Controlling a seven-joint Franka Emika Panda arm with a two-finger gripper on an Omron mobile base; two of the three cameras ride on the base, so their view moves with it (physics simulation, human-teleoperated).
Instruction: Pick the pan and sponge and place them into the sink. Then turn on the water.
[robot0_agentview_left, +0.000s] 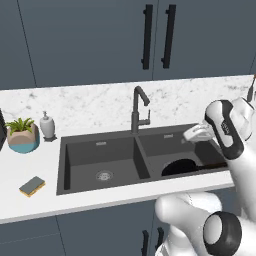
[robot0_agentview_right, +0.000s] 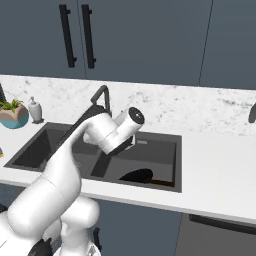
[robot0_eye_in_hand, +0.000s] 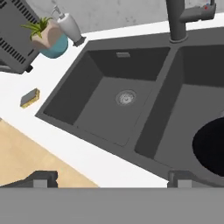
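Observation:
The black pan (robot0_agentview_left: 179, 167) lies in the right basin of the dark grey sink (robot0_agentview_left: 80, 150), its handle pointing to the right. It also shows as a dark round in the right base view (robot0_agentview_right: 138, 175) and at the right edge of the hand view (robot0_eye_in_hand: 212, 146). The sponge (robot0_agentview_left: 32, 186), dark grey on yellow, lies on the white counter left of the sink (robot0_eye_in_hand: 29, 97). My gripper (robot0_agentview_left: 194, 133) hovers open above the right basin, nothing between its fingertips (robot0_eye_in_hand: 42, 178). The gooseneck faucet (robot0_agentview_left: 139, 107) stands behind the divider; no water shows at it.
A teal plant pot (robot0_agentview_left: 22, 135) and a white soap dispenser (robot0_agentview_left: 47, 125) stand on the counter at the back left of the sink. A dark slotted appliance (robot0_eye_in_hand: 13, 35) sits further left. Cabinet doors with black handles (robot0_agentview_left: 147, 36) hang above the marble backsplash.

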